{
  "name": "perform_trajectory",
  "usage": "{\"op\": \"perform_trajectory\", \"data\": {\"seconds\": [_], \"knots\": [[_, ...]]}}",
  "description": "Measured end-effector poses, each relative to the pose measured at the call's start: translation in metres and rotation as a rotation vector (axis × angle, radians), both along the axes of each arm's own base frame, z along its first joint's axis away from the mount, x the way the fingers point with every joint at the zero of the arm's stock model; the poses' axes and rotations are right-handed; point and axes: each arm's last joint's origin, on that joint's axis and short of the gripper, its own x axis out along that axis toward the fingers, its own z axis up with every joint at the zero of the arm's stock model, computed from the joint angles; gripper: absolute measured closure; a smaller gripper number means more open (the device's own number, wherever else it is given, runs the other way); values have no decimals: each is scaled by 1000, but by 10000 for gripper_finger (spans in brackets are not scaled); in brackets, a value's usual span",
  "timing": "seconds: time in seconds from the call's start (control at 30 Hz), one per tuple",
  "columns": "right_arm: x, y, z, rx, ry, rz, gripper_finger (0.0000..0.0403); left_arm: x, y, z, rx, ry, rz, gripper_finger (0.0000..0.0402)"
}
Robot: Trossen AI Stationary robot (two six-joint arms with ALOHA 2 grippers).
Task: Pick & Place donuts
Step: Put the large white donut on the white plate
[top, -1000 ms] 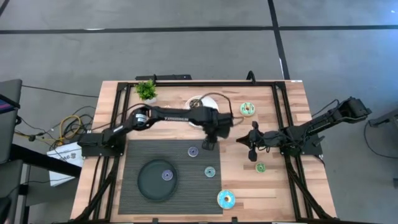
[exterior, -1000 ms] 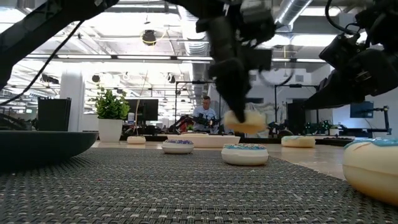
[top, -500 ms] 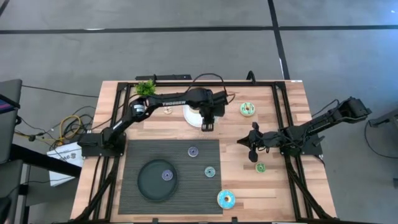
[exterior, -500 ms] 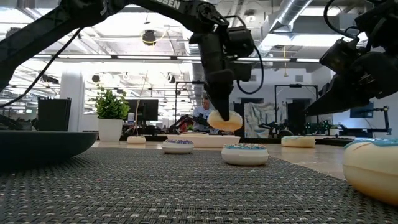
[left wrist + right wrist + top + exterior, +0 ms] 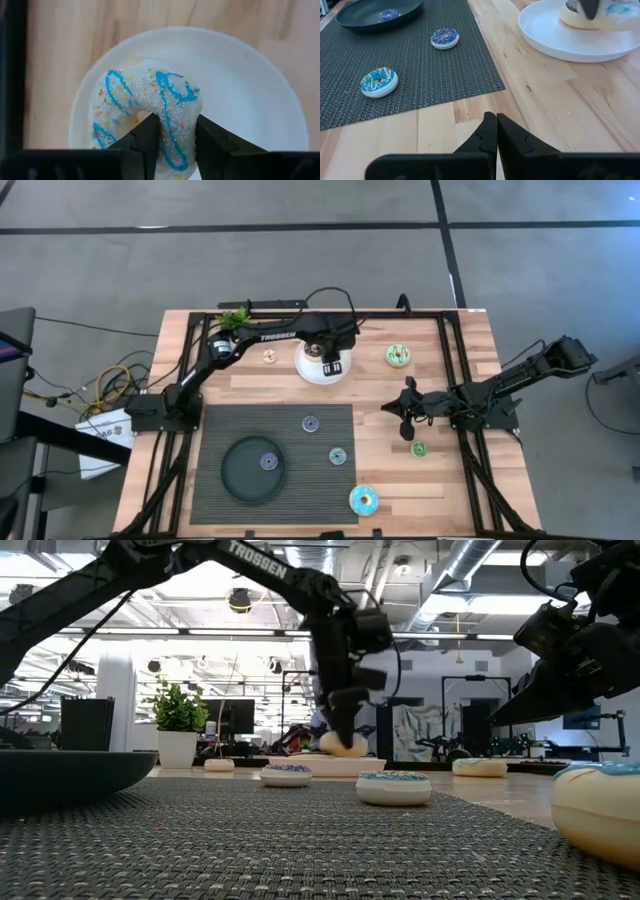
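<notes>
My left gripper (image 5: 331,365) hangs over the white plate (image 5: 308,370) at the table's far middle, shut on a white donut with blue drizzle (image 5: 145,107). In the low view the donut (image 5: 345,744) sits just above the plate (image 5: 300,765); whether it touches, I cannot tell. My right gripper (image 5: 405,418) waits shut over bare wood at the right, holding nothing. A green-iced donut (image 5: 399,356) lies flat on the wood right of the plate. My left gripper pinches the donut's ring (image 5: 176,117) between its two fingers, one finger (image 5: 147,135) in the hole and the other (image 5: 210,137) outside the rim. The fingers come steeply from above. The donut hangs tilted below them, low over the plate.
On the dark mat (image 5: 215,425) lie a small purple donut (image 5: 310,423) and a teal one (image 5: 337,456); a larger blue one (image 5: 363,500) lies mostly on the wood just right of the mat. The black dish (image 5: 240,475) holds a purple donut (image 5: 268,462). A small tan donut (image 5: 269,357), a small green one (image 5: 418,449) and a potted plant (image 5: 235,323) are on the wood.
My left gripper has carried the white donut from beside the mat's far right corner toward the table's far edge and a little left, to over the white plate, rolling its wrist and sinking slightly. The donut has stayed in its fingers.
</notes>
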Motion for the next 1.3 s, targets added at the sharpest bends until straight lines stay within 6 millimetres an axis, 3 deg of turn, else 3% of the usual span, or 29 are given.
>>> {"op": "perform_trajectory", "data": {"seconds": [0.13, 1.3], "knots": [[0, 0, 0, 1, -1, 0, 402, -3, 1, -14, 31, 32, 18, 304], [0, 0, 0, 2, -6, 0, 402, 1, -3, -13, 37, -9, 64, 304]]}}
